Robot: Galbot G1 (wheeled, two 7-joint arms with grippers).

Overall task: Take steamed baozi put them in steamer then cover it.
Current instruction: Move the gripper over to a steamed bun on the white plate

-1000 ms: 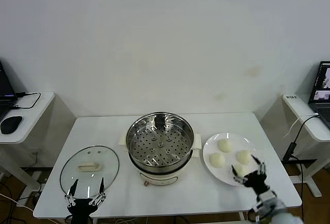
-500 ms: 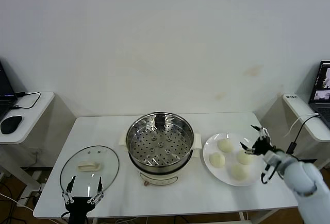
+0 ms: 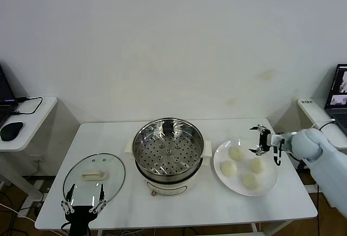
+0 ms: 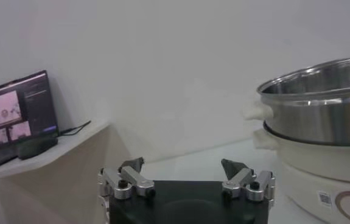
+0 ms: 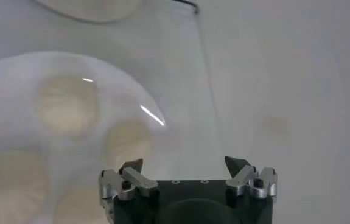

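Note:
Four cream-white baozi lie on a white plate (image 3: 271, 179) right of the steamer: one at the back (image 3: 236, 152), one on the left (image 3: 228, 168), one on the right (image 3: 257, 165), one in front (image 3: 250, 180). The shiny steamer (image 3: 168, 148) stands mid-table on its cream pot base (image 3: 167, 186), with nothing on its perforated floor. My right gripper (image 3: 256, 140) is open and empty, hovering over the plate's far right edge, just above the right baozi. In the right wrist view, my right gripper (image 5: 184, 163) is beside the plate (image 5: 117, 91) and baozi (image 5: 67, 103). My left gripper (image 3: 84, 204) is open and empty at the table's front left.
The round glass lid (image 3: 94, 176) with a cream handle lies flat left of the steamer, just behind my left gripper. The left wrist view shows the steamer (image 4: 321, 103) close by and a laptop (image 4: 16, 115) on a side table. Side tables stand at both ends.
My right arm has swung from the table's front right edge up and back to the plate's far right edge. My left gripper has risen slightly.

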